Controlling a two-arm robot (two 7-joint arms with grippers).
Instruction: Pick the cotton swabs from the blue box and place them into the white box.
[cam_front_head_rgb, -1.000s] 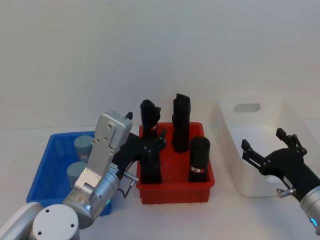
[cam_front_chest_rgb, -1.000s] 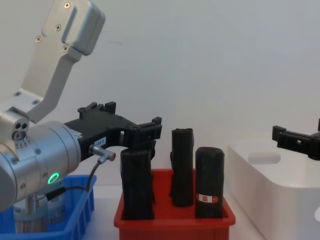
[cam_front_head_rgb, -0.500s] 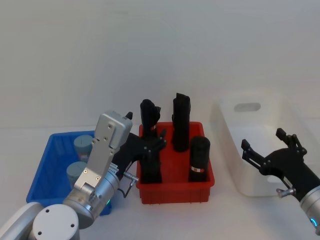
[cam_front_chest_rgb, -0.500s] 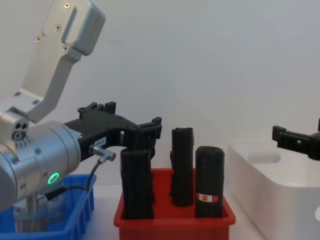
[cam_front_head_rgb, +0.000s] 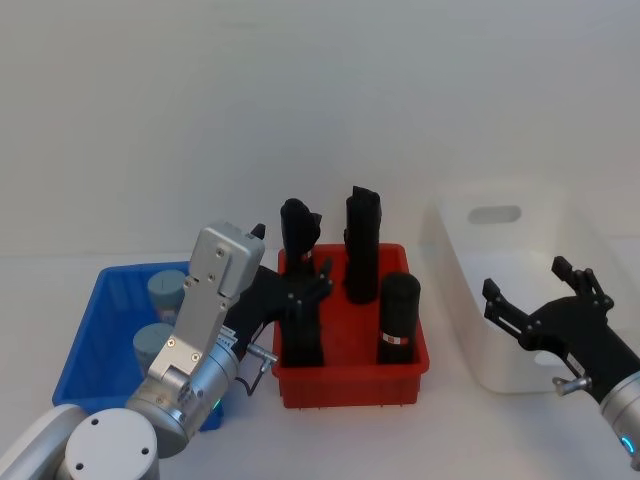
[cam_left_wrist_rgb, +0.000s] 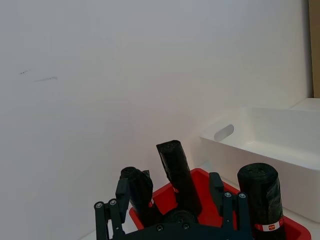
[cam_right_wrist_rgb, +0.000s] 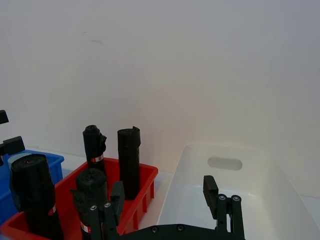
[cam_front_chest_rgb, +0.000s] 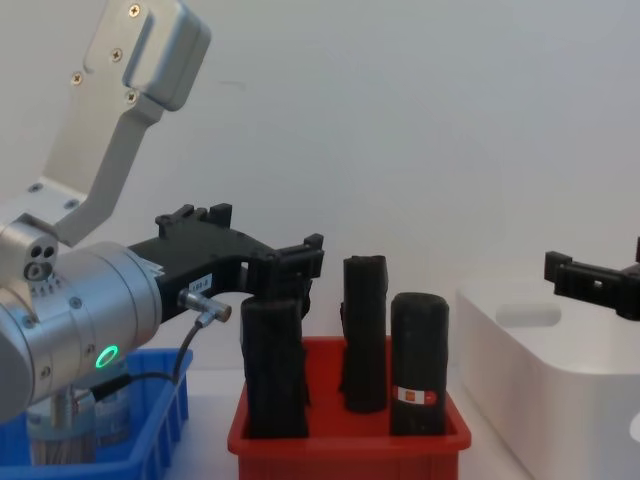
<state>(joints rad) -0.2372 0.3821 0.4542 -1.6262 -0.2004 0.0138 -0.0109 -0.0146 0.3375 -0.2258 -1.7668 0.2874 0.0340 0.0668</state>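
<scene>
Black rolls (cam_front_head_rgb: 362, 245) in the red bin (cam_front_head_rgb: 350, 385) apparently crowd beneath the left hand (cam_front_head_rgb: 318, 278).

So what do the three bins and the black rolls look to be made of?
Blue box: moulded plastic, slightly glossy, with a ribbed floor. Red bin: similar hard plastic, small ribs under the rim. White box: smooth plastic with a moulded handle recess. Black rolls: probably thin plastic film, matt, crinkled at the tops, some with a paper-like band.
</scene>
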